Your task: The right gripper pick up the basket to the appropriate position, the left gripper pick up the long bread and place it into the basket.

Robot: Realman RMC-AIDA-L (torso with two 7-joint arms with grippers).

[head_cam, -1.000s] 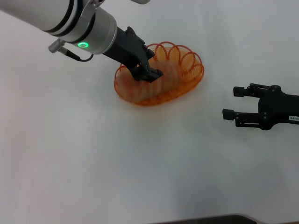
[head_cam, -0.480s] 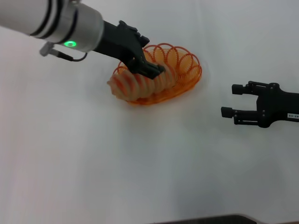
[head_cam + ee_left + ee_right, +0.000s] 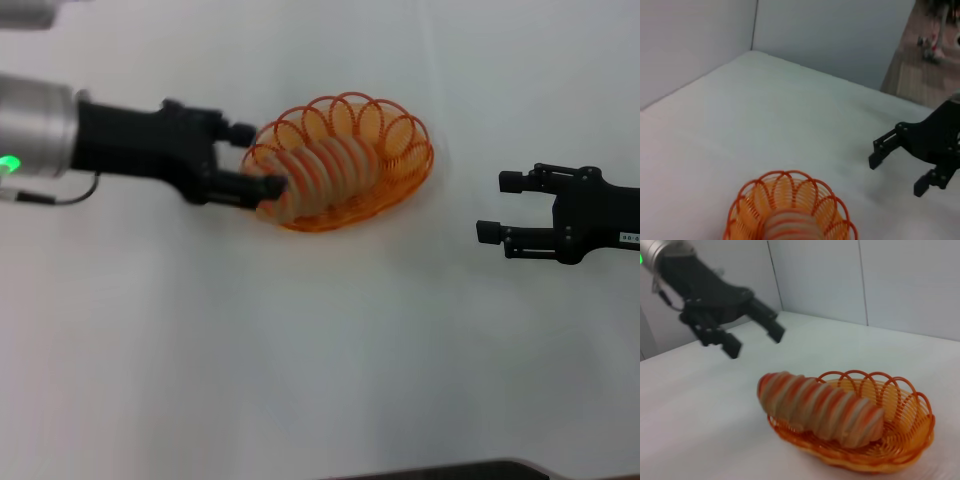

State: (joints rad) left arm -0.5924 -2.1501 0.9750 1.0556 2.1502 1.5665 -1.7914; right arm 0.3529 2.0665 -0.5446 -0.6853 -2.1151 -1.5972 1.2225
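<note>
The orange wire basket (image 3: 405, 150) rests on the white table at centre back. Inside it lies the long bread (image 3: 325, 170), tan with orange stripes, its left end poking over the rim. My left gripper (image 3: 258, 158) hovers just left of the basket, open, with nothing between its fingers. My right gripper (image 3: 498, 207) stands open to the right of the basket, apart from it. The right wrist view shows the long bread (image 3: 820, 407) in the basket (image 3: 912, 402), with the left gripper (image 3: 755, 341) open behind. The left wrist view shows the basket (image 3: 747, 197), the long bread (image 3: 790, 226) and the right gripper (image 3: 897, 175).
The white table (image 3: 320, 350) stretches bare across the front. White walls (image 3: 900, 280) stand behind the table in the right wrist view. A dark edge (image 3: 480, 470) marks the table's front.
My left gripper has let go of the long bread and drawn back to the left, out of the basket. The bread now lies in the basket. The right gripper has barely moved.
</note>
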